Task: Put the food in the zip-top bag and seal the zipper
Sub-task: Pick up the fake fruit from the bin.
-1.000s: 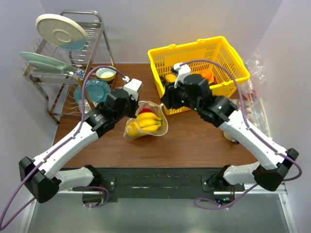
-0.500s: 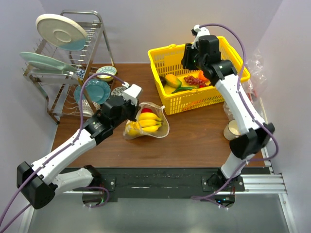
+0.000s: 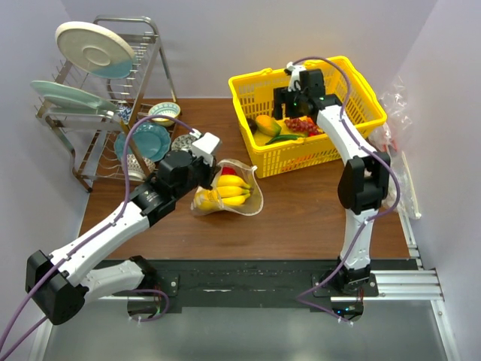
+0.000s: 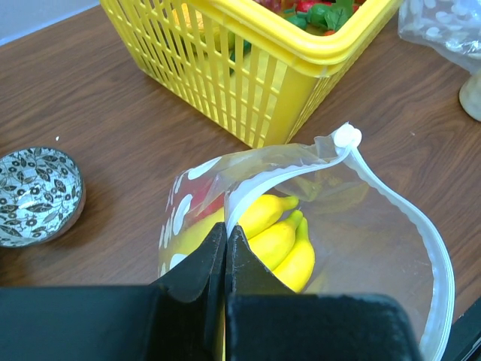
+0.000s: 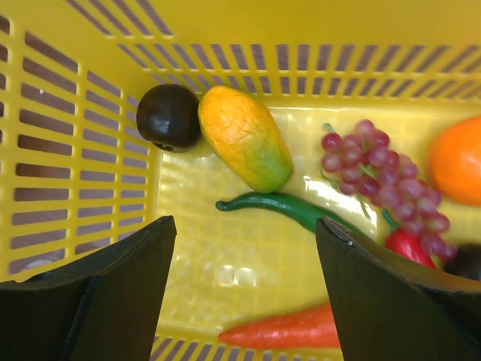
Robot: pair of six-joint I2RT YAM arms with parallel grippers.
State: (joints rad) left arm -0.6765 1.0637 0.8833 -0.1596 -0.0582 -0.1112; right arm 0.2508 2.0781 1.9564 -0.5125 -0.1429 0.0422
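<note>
mango (image 5: 244, 147) | under right tool (image 5: 244, 226) (jaws apart) | left tool (image 4: 225, 237) pinching zip-top bag (image 4: 376, 248)

Both arms, left arm (image 3: 113, 224) and right arm (image 3: 340, 135), are white shell links joined by black joint housings. A purple cable (image 3: 128, 143) trails along each. Left fingers (image 4: 192, 282) are matte black tapering wedges; right fingers (image 5: 90, 301) are equally black, broad and flat-faced.

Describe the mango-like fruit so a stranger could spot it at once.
Find the yellow basket at the far right of the table. Inside, near its left wall, lies the mango-like fruit, between a dark round fruit and a long green vegetable. It alone is an oval fading from orange to green.
</note>
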